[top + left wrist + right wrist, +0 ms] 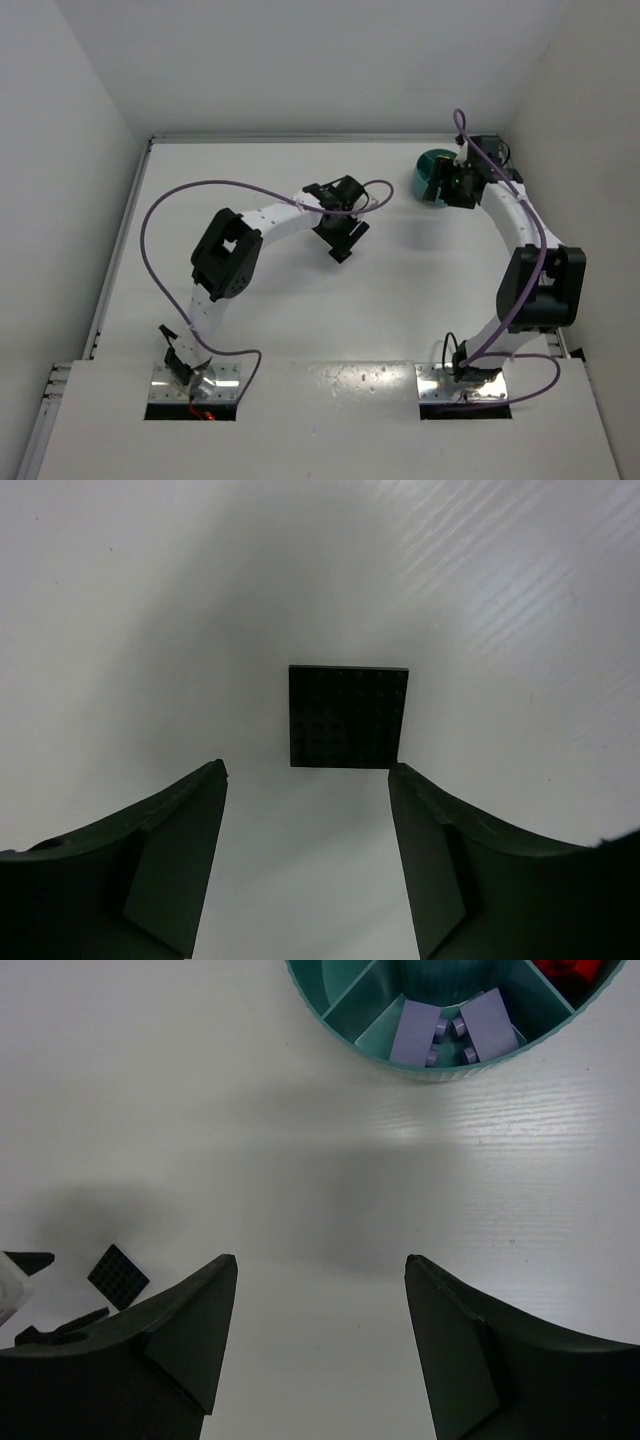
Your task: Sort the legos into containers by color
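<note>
Two pale purple plastic bricks (415, 1032) lie side by side in one compartment of the round teal plastic dish (440, 1070), red bricks (570, 970) in the next one, just ahead of my right gripper (320, 1260), whose jaws stand wide apart holding nothing. My left gripper (305, 770) is equally wide open and empty above the white table (120, 600), a flat black studded square plate (348, 716) just beyond its fingertips.

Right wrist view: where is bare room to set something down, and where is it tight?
Bare table runs between the teal dish and the right gripper, and leftward to the black plate. Inside the dish, the compartment left of the purple bricks looks empty; theirs is crowded, and red bricks sit in the next.
</note>
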You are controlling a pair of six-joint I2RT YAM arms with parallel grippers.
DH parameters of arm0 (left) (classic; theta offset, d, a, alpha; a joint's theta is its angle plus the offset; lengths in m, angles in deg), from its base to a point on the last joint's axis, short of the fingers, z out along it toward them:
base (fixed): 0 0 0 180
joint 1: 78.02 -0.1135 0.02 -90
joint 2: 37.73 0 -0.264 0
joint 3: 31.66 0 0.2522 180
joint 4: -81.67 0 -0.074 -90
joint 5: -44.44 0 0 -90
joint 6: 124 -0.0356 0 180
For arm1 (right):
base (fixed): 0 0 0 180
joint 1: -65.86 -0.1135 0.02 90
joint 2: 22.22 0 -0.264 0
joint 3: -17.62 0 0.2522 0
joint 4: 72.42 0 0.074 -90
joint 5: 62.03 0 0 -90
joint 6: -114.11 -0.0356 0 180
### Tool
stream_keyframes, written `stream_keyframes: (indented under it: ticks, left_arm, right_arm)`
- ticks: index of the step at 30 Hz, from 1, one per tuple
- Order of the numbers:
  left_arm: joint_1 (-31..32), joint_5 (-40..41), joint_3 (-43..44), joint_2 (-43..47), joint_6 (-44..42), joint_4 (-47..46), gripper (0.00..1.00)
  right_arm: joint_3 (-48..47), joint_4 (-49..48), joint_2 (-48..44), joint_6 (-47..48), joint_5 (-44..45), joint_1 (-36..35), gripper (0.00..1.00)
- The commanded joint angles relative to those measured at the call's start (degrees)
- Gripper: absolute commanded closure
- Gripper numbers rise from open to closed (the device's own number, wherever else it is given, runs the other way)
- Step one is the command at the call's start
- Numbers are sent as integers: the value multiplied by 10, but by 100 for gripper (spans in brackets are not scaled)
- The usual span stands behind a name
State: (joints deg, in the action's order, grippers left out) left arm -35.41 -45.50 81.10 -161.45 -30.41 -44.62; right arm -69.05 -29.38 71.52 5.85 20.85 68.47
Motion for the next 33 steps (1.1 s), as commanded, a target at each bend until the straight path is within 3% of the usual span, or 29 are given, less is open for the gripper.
stream_keyframes:
  ticks: [1, 13, 16, 20, 33]
  left_arm:
    - [-1, -3, 35, -12, -5, 43, 28]
    - [-1, -49, 70, -42, -22, 53, 19]
    - [-1, -49, 75, -57, -22, 58, 6]
    - [-1, -44, 82, -77, -22, 58, 6]
    - [5, -58, 75, -104, -15, 48, 30]
  right_arm:
    - [-16, -7, 7, -11, -33, 7, 31]
    - [-17, -7, 18, -16, -62, 18, 31]
    - [-17, -7, 18, -16, -62, 18, 31]
    - [-17, -7, 18, -16, -62, 18, 31]
    - [-17, -7, 18, -16, -72, 28, 31]
